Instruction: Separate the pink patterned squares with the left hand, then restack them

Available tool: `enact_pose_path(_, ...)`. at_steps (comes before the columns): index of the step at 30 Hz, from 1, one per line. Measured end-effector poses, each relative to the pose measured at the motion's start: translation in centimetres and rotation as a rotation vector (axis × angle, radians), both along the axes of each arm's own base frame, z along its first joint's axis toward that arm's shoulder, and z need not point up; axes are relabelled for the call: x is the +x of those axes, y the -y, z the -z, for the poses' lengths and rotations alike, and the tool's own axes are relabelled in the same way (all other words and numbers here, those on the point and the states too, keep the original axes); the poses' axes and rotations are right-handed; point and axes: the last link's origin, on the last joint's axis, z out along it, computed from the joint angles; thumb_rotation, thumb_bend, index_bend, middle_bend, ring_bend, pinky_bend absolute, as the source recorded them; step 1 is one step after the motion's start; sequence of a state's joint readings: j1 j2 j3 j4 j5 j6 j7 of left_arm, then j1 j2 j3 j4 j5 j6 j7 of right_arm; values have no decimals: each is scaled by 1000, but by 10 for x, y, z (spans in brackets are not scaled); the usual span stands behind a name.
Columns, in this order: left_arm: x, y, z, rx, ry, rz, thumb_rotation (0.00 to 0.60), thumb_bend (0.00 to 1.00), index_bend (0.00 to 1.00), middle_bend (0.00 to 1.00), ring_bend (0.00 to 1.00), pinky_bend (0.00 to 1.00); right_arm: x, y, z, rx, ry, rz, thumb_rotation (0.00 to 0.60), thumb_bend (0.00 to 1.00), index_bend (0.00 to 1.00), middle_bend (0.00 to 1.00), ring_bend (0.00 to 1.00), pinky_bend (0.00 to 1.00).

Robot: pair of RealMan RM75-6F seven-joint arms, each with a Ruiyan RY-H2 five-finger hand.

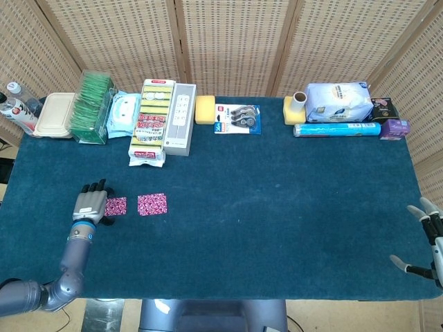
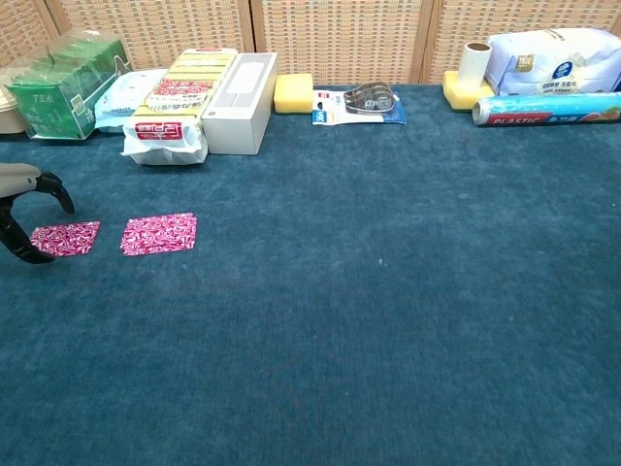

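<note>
Two pink patterned squares lie flat and apart on the blue cloth at the left. One pink square is right beside my left hand; the other pink square lies a short gap to its right. The left hand is down at the nearer square's left edge with its fingers spread around it and its thumb by the corner, holding nothing. My right hand is raised at the table's far right edge, fingers apart and empty.
Along the back edge stand a green tea box, a wipes pack, sponge packs, a white box, a yellow sponge, tape dispensers, a paper roll, a white bag and a cling-film box.
</note>
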State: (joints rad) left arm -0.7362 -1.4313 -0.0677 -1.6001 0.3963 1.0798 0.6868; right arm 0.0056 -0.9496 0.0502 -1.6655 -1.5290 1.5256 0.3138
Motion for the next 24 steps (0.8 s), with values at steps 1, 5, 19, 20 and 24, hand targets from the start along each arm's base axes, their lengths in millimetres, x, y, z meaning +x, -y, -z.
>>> enact_pose_path(1,-1,-1,1,1,0,2,600,218,204,0,0,24,0,0,0,0,0,1,600,0,132,17,6,9)
enact_pose_path(5,-3,-2,5,-2,1,3,600,219,203,0,0,24,-1,1,0,-1,1,4,600,0,131,17,6,9)
enact_pose_path(19,-4,0,11,2,13,6,600,241,253,0,0,24,-1,1,-1,1,3,4,600,0,131,17,6,9)
enact_pose_path(20,-4,0,11,2,14,6,600,246,268,0,0,24,-2,1,-1,2,3,5,600,0,131,17,6,9)
enact_pose_path(24,-4,0,10,11,19,6,600,254,302,0,0,24,-1,1,-1,0,5,6,600,0,132,17,6,9)
